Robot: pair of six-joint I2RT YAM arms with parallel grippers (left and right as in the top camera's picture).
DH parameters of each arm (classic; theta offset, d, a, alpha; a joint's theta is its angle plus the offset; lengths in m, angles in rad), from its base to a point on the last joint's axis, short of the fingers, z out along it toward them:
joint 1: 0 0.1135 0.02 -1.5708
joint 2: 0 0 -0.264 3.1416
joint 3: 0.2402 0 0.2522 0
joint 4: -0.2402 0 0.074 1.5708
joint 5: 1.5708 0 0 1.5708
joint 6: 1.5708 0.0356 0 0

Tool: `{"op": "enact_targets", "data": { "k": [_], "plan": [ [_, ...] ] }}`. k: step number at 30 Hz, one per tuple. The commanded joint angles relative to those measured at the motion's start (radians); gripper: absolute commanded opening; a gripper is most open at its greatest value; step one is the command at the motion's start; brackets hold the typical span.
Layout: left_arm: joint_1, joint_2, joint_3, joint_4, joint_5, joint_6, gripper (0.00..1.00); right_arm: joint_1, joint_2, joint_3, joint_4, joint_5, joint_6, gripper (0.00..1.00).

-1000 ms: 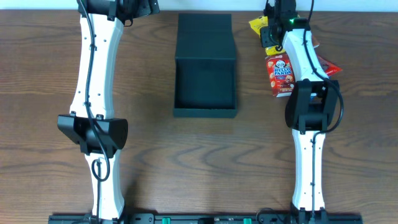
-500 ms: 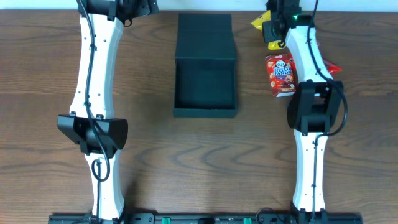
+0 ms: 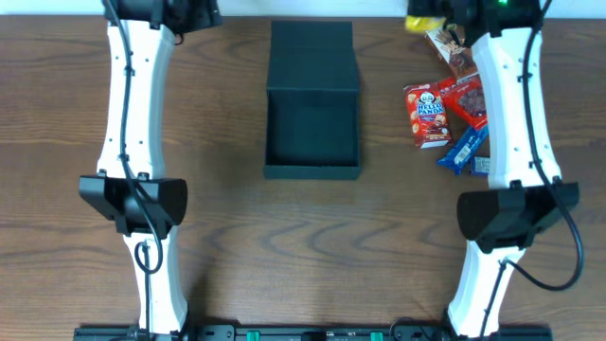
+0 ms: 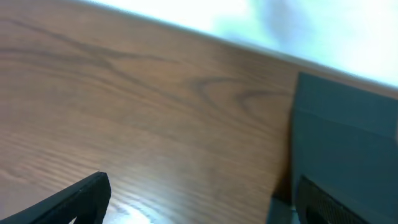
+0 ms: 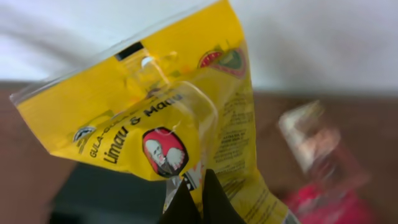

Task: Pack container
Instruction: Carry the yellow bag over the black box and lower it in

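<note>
The container (image 3: 312, 123) lies lengthwise away from the arms, flap lid at the far end, left of the right gripper (image 5: 198, 194). That gripper has swung farther back, pinching a yellow packet (image 5: 168, 118), seemingly lifted, and uncovering snacks (image 3: 456, 98). The left gripper (image 4: 199, 205) gapes wide, with the container to its right.

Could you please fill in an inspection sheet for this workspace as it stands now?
Surface: brown wood-grain table, no spills seen.
Job's things: container open, lid flap laid back toward the far edge, inside looks empty; yellow snack packet held by the right pincer.
Clutter: Hello Panda box, red packet, blue packet and brown-and-white packet lie right of the container.
Grippers: left pincer open, holding nothing; right pincer shut on the yellow snack packet.
Cables: black cables run along both arms.
Surroundings: pale strip beyond the far edge; black rail at the near edge.
</note>
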Motion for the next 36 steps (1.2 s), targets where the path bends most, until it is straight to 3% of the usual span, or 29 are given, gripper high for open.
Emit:
{"op": "enact_targets", "data": {
  "k": [1, 6, 15, 18, 24, 36],
  "plan": [
    [0.054, 0.007, -0.003, -0.015, -0.017, 0.0, 0.95, 0.061, 0.016, -0.001, -0.093, -0.002, 0.285, 0.01],
    [0.146, 0.007, -0.003, -0.027, -0.012, -0.06, 0.95, 0.231, 0.044, -0.001, -0.26, 0.24, 0.619, 0.01],
    [0.256, 0.007, -0.003, -0.044, 0.121, -0.067, 0.95, 0.524, 0.109, -0.002, -0.229, 0.59, 0.866, 0.02],
    [0.272, 0.007, -0.003, -0.055, 0.125, -0.073, 0.95, 0.573, 0.159, -0.002, -0.227, 0.616, 0.935, 0.02],
    [0.279, 0.007, -0.003, -0.067, 0.125, -0.073, 0.95, 0.589, 0.256, -0.002, -0.243, 0.614, 0.937, 0.02],
    [0.279, 0.007, -0.003, -0.064, 0.126, -0.077, 0.95, 0.585, 0.279, -0.003, -0.328, 0.501, 0.858, 0.02]
  ]
}}
